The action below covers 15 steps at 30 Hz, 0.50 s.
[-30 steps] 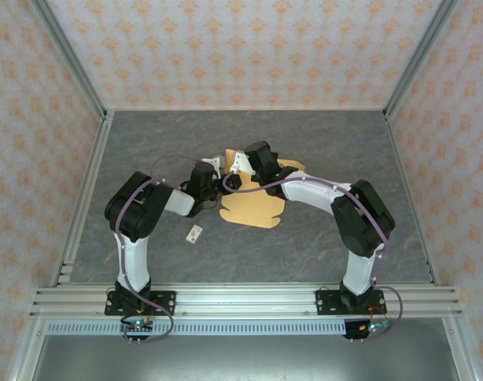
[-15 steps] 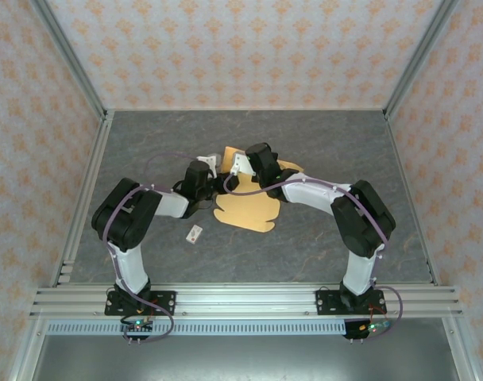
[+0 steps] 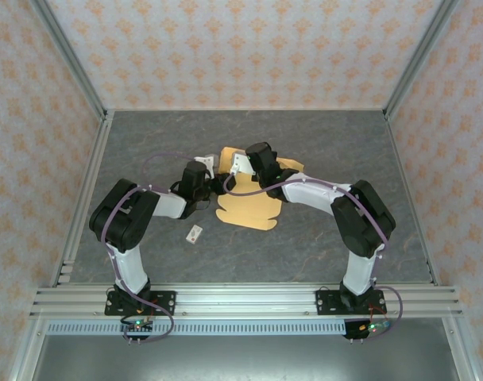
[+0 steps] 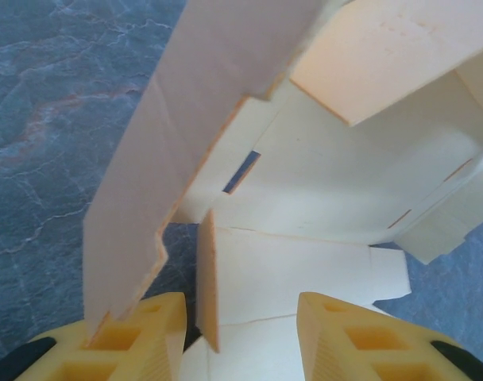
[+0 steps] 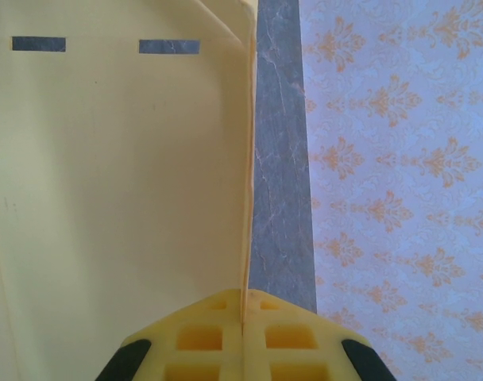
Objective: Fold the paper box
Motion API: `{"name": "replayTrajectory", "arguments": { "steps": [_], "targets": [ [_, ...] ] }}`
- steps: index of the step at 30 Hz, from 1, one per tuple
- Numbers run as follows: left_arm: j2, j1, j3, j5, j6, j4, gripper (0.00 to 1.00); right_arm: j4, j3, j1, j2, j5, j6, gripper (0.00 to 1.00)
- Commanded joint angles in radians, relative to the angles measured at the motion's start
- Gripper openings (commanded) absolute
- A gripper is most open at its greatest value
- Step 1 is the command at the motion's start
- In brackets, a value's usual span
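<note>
Left elbow [image 3: 121, 218] farther out — wrist views: left claw [image 4: 240, 309] agape, right claw [image 5: 243, 308] tight on paper box [image 5: 106, 182].

This is a robotics lab test cell, not a lived-in room. A grey stone-patterned tabletop [image 3: 249, 262] is boxed in at 9, 12 and 3 o'clock by wallpaper-printed panels [image 3: 241, 48] set in bare aluminium posts [image 3: 67, 55]. At 6 o'clock, slotted aluminium rails [image 3: 241, 300] carry the bolted-down left arm [image 3: 134, 218] and right arm [image 3: 361, 218].
</note>
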Motion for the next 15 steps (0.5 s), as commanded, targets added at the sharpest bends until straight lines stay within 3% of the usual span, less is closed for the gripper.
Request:
{"name": "replayTrajectory", "arguments": {
  "steps": [1,7,15],
  "targets": [
    [0.019,0.007,0.041,0.037,-0.024,0.087,0.39,-0.018,-0.015,0.003,-0.016,-0.007,0.007,0.0],
    [0.041,-0.008,0.047,0.065,-0.05,0.126,0.34,-0.026,-0.007,0.005,-0.005,-0.009,0.014,0.0],
    [0.101,-0.032,0.063,0.084,-0.063,0.164,0.35,-0.025,-0.008,0.01,0.002,-0.006,0.031,0.0]
  ]
}}
